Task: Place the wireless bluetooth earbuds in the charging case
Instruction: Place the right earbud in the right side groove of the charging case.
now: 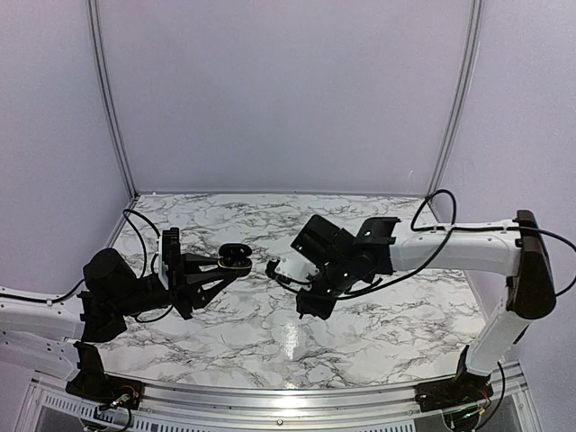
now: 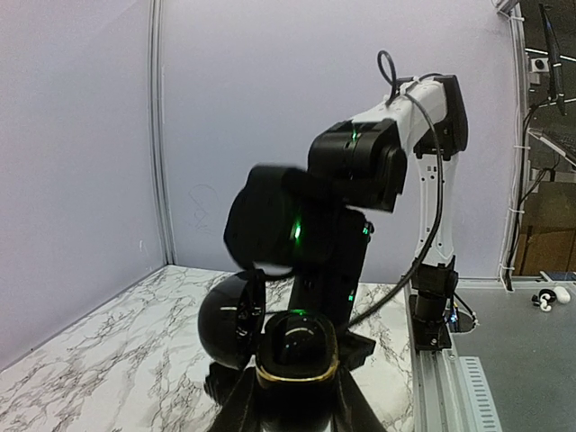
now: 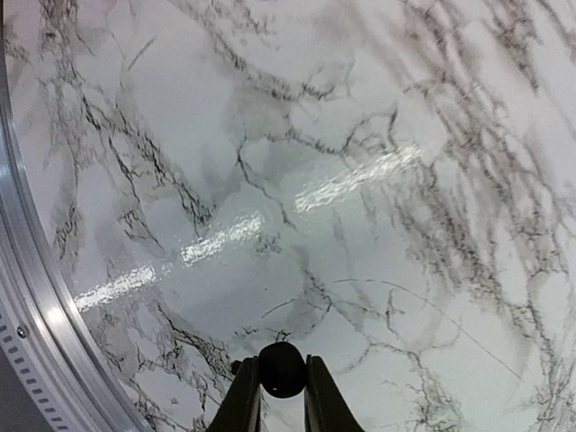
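Note:
My left gripper [image 1: 232, 263] is shut on the charging case [image 1: 237, 256], held above the table. Here the case looks glossy black with a gold rim. In the left wrist view the case [image 2: 297, 355] sits between my fingers [image 2: 236, 405] with its opening facing up and its rounded lid [image 2: 227, 319] swung open to the left. My right gripper [image 3: 283, 389] is shut on one small round black earbud [image 3: 282, 369], above the marble table [image 3: 297, 180]. In the top view the right gripper [image 1: 306, 309] hangs right of the case, apart from it. The other earbud is not visible.
The right arm's black wrist [image 2: 306, 216] looms close behind the case in the left wrist view. The table's aluminium front rail [image 3: 27, 297] runs along the left of the right wrist view. White booth walls [image 1: 288, 90] close the back and sides.

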`<action>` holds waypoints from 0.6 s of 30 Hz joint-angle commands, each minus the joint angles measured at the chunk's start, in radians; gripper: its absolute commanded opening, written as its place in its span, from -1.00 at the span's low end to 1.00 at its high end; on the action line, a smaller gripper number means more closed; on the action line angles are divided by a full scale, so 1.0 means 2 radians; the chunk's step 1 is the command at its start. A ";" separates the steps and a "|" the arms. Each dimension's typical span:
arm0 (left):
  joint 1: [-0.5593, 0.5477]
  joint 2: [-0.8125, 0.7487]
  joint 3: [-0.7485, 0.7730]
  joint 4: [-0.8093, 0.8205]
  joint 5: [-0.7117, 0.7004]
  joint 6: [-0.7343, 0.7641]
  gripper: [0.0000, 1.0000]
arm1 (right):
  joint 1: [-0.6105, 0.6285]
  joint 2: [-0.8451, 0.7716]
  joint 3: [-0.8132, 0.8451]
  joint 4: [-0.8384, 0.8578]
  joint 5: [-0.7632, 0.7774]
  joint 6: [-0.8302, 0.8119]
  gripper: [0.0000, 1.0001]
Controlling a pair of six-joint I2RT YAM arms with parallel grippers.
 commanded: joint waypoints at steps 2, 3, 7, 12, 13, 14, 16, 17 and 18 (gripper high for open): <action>0.005 -0.004 -0.001 0.008 0.000 0.000 -1.00 | 0.004 -0.090 0.000 0.049 0.073 -0.025 -0.90; 0.005 -0.003 -0.001 0.009 0.000 -0.001 -1.00 | 0.004 -0.105 -0.001 0.055 0.075 -0.032 -0.90; 0.006 0.004 0.001 0.008 0.006 -0.002 -1.00 | 0.004 -0.175 -0.010 0.081 0.084 -0.050 -0.90; 0.006 0.017 0.001 0.009 0.028 0.004 -1.00 | 0.011 -0.237 -0.002 0.097 0.068 -0.075 -0.90; 0.006 0.020 0.002 0.009 0.030 0.004 -1.00 | 0.018 -0.244 0.002 0.100 0.069 -0.080 -0.90; 0.006 0.023 0.003 0.009 0.034 0.004 -1.00 | 0.026 -0.251 0.005 0.105 0.074 -0.086 -0.90; 0.006 0.031 0.007 0.009 0.042 0.004 -1.00 | 0.046 -0.258 0.011 0.112 0.091 -0.098 -0.90; 0.006 0.034 0.009 0.010 0.045 0.004 -1.00 | 0.055 -0.259 0.014 0.116 0.100 -0.103 -0.90; 0.006 0.038 0.011 0.010 0.049 0.004 -1.00 | 0.065 -0.258 0.018 0.117 0.109 -0.110 -0.90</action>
